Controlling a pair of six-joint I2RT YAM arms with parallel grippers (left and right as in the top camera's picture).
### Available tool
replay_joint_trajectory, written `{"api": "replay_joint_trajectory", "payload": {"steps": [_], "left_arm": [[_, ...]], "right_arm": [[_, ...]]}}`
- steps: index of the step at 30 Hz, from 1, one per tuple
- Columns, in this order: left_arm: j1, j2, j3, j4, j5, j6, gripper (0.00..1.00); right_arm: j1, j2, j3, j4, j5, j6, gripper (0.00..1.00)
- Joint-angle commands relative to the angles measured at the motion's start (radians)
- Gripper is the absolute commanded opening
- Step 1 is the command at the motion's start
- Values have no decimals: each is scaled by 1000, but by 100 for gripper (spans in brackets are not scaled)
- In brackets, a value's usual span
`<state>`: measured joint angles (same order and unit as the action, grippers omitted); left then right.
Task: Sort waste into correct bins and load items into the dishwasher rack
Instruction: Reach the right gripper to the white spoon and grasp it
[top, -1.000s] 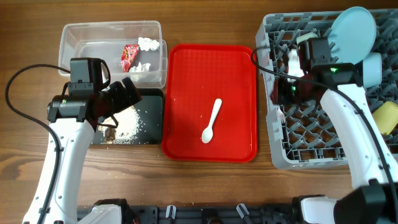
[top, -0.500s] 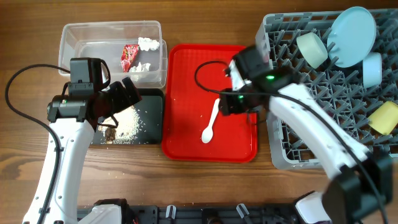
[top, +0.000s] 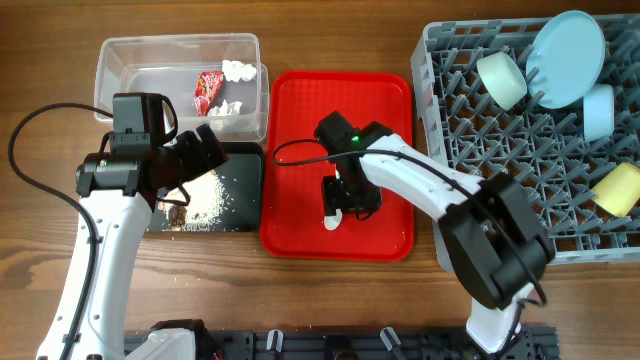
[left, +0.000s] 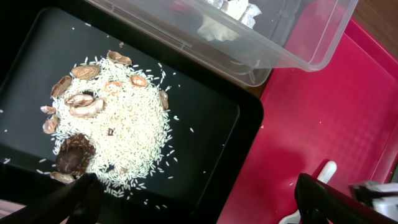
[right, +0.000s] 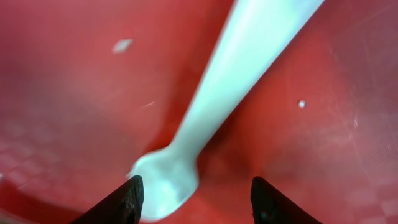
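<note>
A white plastic spoon (top: 334, 214) lies on the red serving tray (top: 300, 120). My right gripper (top: 345, 198) hangs low over it, open, with the spoon's bowl (right: 168, 183) between its fingertips (right: 196, 202). The grey dishwasher rack (top: 500, 200) holds a light blue plate (top: 566, 45), a pale green bowl (top: 501, 80), a light blue bowl (top: 598, 110) and a yellow cup (top: 618, 188). The clear tub (top: 130, 62) holds the red wrapper (top: 208, 90) and white tissue pieces (top: 238, 70). The black tray (top: 245, 170) holds rice and brown scraps (left: 118, 118). My left gripper (left: 199, 205) is open above it.
The spoon's handle (left: 324, 171) and the right gripper's tip show in the left wrist view. The clear tub's corner (left: 311, 50) overhangs the red tray's left edge. Bare wooden table (top: 330, 300) runs along the front.
My right arm has swung from the dishwasher rack leftward across the red tray and dropped over the spoon. The left arm has not moved.
</note>
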<state>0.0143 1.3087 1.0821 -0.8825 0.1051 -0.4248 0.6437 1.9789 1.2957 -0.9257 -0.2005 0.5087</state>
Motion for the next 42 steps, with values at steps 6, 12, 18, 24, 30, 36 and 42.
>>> {"api": "replay_joint_trajectory", "payload": {"steps": [6,12,18,24,30,36,42], "left_arm": [[5,-10,11,3,2,-3,100],[5,-10,11,3,2,-2,100],[5,-10,11,3,2,-3,100],[5,-10,11,3,2,-3,100],[5,-10,11,3,2,-3,100],[5,-10,11,3,2,-3,100],[5,-10,11,3,2,-3,100]], "right_arm": [[-3,86,-8,-62,119,19,50],[-64,74,-5,-111,213,51,44],[-141,45,-5,-124,235,49,40],[-161,-40,22,-108,233,11,41],[-159,-88,27,9,124,-79,50],[-158,-84,25,91,130,-91,54],[-158,-49,24,107,148,-92,54]]}}
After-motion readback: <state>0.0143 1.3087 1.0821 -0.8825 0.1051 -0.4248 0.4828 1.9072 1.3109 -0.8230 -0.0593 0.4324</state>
